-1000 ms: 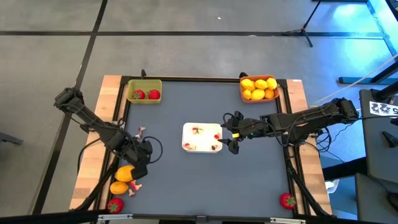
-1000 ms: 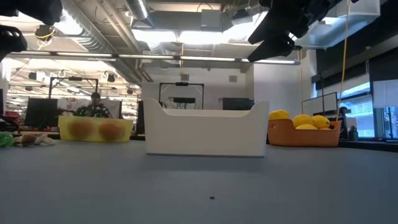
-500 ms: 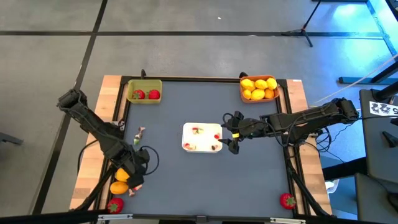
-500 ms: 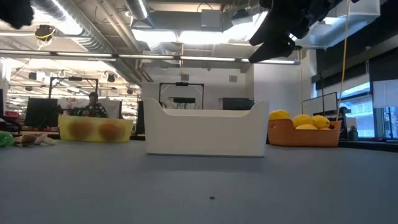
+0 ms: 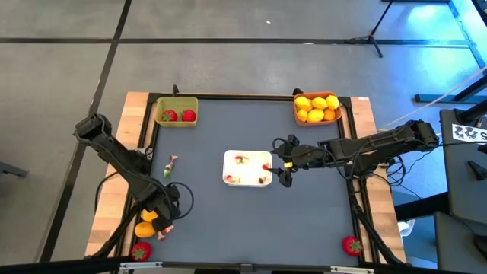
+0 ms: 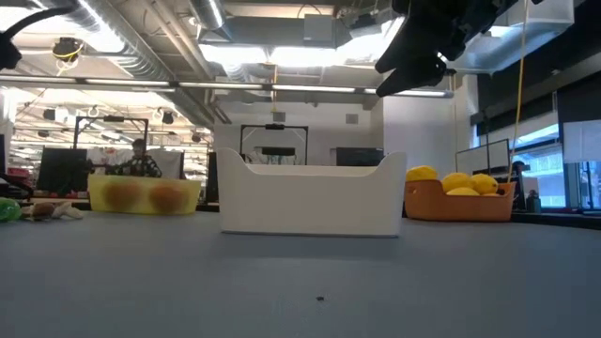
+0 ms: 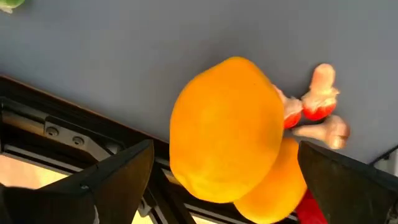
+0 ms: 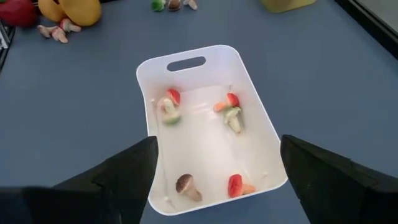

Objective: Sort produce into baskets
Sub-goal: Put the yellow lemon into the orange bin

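A: Left gripper (image 7: pixel 211 180)?
B: Jaws wide, empty, straddling orange fruit (image 7: pixel 227 127) at the table's near-left edge.
A: Right gripper (image 8: pixel 214 186)?
B: Spread, empty, over white tray (image 5: pixel 247 168). Farther: green basket (image 5: pixel 176 112), orange basket (image 5: pixel 316 109)

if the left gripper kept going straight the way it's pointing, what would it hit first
Most likely the round orange toy fruit lying at the table's near-left edge: it fills the space between the open left gripper fingers. A second orange piece sits right behind it, though depth is hard to judge.
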Tool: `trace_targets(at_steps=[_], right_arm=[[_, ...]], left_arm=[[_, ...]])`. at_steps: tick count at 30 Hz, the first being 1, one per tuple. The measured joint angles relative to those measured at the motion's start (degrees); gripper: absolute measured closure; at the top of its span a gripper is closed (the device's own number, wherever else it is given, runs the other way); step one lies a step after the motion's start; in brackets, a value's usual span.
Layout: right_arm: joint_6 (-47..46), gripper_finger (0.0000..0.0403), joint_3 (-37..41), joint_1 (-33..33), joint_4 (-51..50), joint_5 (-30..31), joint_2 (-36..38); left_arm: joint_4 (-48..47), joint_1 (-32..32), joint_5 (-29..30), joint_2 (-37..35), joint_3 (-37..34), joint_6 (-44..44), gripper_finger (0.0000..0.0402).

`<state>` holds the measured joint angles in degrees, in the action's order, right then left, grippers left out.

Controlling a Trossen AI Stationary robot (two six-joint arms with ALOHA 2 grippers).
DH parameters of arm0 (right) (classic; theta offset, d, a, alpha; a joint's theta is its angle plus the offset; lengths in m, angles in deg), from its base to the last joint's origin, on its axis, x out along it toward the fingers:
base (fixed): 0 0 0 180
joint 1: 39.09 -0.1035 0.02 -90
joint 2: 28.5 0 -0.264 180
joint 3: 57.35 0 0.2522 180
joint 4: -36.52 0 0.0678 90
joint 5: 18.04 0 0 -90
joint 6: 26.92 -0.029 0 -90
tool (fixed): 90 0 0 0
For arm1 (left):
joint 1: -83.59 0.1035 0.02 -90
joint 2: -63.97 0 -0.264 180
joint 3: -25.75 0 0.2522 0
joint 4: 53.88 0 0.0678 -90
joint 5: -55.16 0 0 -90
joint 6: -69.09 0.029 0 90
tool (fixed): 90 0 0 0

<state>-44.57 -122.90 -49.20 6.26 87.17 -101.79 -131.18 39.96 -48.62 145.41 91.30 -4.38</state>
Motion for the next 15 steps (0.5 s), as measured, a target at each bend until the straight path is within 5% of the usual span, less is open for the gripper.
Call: trace_targets(at_steps=[15], right_arm=[[-0.04,0.0068,0.0,0.0,-1.27,-0.26,0.0]], left_arm=[[5.46,-0.14,-7.42,9.88,-3.91,5.06,0.0029]])
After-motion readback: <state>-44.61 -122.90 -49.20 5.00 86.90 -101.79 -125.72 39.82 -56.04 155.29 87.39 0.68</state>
